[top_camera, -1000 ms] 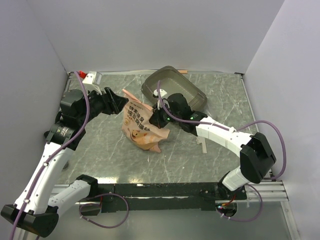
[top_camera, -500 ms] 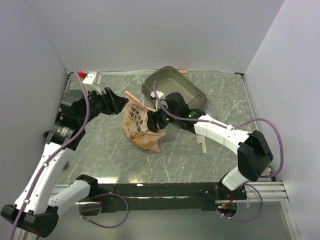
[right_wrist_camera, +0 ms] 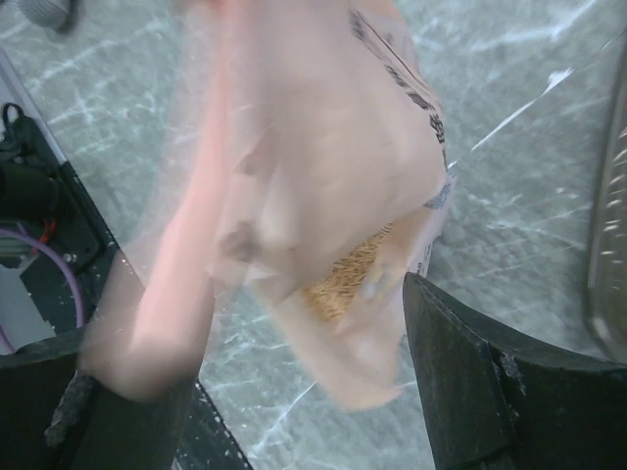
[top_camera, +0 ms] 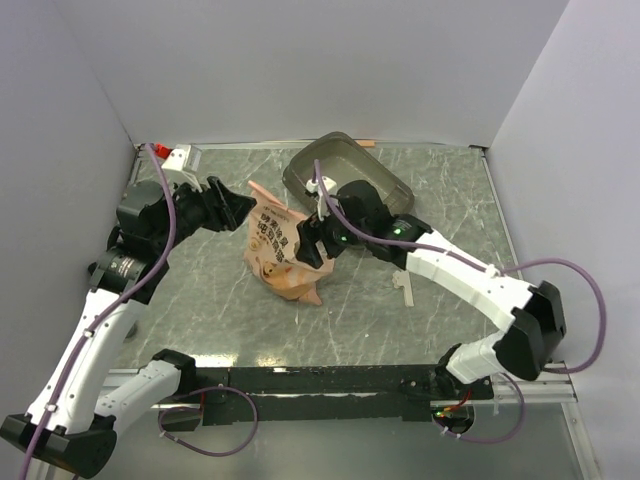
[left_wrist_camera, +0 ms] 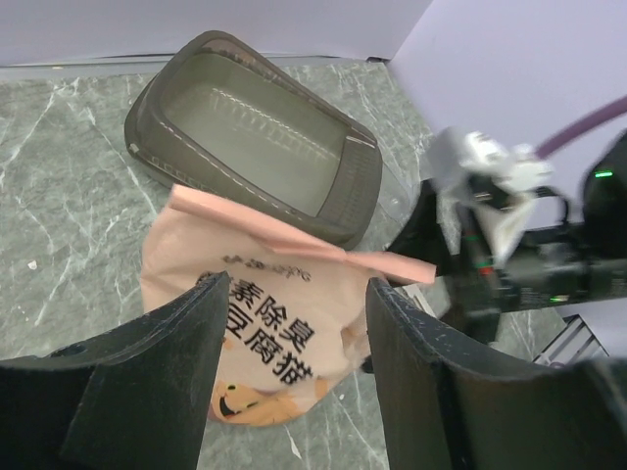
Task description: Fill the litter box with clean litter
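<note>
From the far left, my left gripper [top_camera: 240,207] stood released, its black fingers spread and gripping nothing. In its wrist view the sealed top strip of the orange-pink printed plastic bag [top_camera: 278,255] showed in the gap between them, just ahead and apart from both.

The bag stood slumped on the grey-green marbled table top [top_camera: 220,300]. Its long axis ran from that sealed strip at the far left down to a crumpled corner nearer the bases. The clean litter [right_wrist_camera: 338,282], small tan granules, was all inside the bag; I saw it only through the film in the right wrist view.

My right gripper [top_camera: 308,243] was against the bag's right flank with its jaws wide apart. The bag hung blurred in the gap between the fingers. I could not tell whether the film touched one finger, but nothing was clamped.

Furthest right and beyond lay the rounded-rectangular grey-brown translucent plastic litter box [top_camera: 335,150], with no granules in it. It sat just behind the bag, its long axis slanting from far left to near right.

I judged that the pour turned on this: the box lay up and right of the bag's mouth end, the right arm was nearer the box, and the left was nearer the strip.
</note>
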Motion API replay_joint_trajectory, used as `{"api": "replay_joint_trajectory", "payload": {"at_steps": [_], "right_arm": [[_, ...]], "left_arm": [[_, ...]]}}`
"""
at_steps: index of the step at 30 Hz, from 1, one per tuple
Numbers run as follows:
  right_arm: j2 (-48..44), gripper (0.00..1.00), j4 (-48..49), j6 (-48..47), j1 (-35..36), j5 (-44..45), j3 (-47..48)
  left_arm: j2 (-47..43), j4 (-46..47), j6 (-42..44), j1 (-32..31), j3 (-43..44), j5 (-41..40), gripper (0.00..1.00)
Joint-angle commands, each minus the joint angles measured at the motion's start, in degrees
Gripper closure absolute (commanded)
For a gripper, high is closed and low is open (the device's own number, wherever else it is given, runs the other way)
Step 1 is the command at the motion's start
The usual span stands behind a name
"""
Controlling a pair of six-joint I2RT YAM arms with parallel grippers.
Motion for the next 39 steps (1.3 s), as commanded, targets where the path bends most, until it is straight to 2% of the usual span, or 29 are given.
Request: {"api": "replay_joint_trajectory", "payload": {"at_steps": [1,5,11,14,22,31,39], "right_arm": [[-5.7,0.16,-6.5,-1.5,1.3,6.9,5.5],[-8.1,0.15,-7.2,-1.4,1.3,12.0,5.4],[-5.2,0.16,-5.4,-1.0,-1.0,15.0,5.1],[-4.2,0.17,-2.0,-0.2,-3.4,12.7,3.0],[-0.3,0.18,5.2,1.6,-6.7,0.1,-1.4],[3.5,0.18,8.6,4.3,-6.9,-5.3,-2.8],[6.4,0.18,8.4,6.1,-7.3,-6.5,-3.1]], "left_arm": [[-1.7,0.2,0.9,0.0,2.3,0.8,0.37],[-2.2,0.2,0.7,0.0,2.0,0.9,0.37],[-2.2,0.1,0.5,-0.1,2.0,1.3,0.36],[-2.1,-0.3,0.8,0.0,2.3,1.2,0.36],[-2.1,-1.0,1.9,-0.1,2.2,1.0,0.36],[-1.5,0.1,1.9,0.0,1.2,1.6,0.36],[-1.3,-0.2,2.3,0.0,1.0,1.7,0.35]]}}
